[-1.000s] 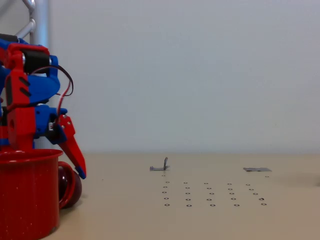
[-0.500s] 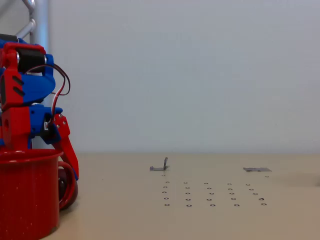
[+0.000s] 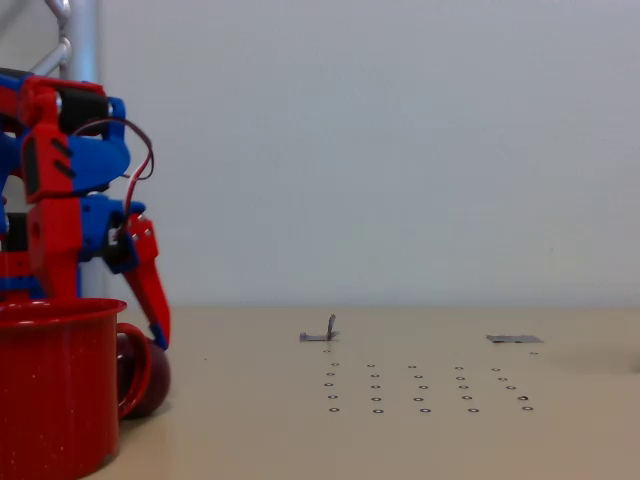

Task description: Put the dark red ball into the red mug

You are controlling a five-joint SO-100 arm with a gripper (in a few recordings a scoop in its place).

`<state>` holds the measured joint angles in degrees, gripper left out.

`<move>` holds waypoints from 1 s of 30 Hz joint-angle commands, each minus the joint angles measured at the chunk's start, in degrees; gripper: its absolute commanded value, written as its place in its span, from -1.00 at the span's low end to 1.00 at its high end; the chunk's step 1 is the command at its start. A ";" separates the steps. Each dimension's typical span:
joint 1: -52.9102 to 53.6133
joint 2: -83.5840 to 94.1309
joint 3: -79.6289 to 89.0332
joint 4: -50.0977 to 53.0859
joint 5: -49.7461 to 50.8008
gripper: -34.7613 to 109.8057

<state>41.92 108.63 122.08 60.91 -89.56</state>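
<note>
The red mug (image 3: 55,385) stands at the lower left of the fixed view, cut off by the left edge. The dark red ball (image 3: 154,380) rests on the table just behind and to the right of the mug, partly covered by the mug's handle. My gripper (image 3: 152,336) hangs down from the red-and-blue arm right above the ball. One red finger (image 3: 148,285) slants down, and its blue tip sits at the ball's upper right side. The other finger is hidden behind the mug, so the gap between the jaws cannot be read.
A beige table (image 3: 420,440) stretches to the right, with rows of small holes (image 3: 425,390). A small metal bracket (image 3: 322,333) and a flat grey plate (image 3: 514,339) lie farther back. A metal post (image 3: 78,40) rises behind the arm.
The arm swung left behind the mug, then back right and slightly up. The ball now shows a bit further right of the mug's handle.
</note>
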 commanded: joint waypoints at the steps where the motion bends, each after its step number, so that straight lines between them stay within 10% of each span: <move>1: -2.55 4.31 -4.92 3.16 2.72 -0.20; 20: -15.56 8.96 -27.16 23.12 24.35 -0.49; 30: -29.09 47.11 6.86 12.66 60.12 -0.55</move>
<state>14.77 147.74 124.19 77.61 -34.37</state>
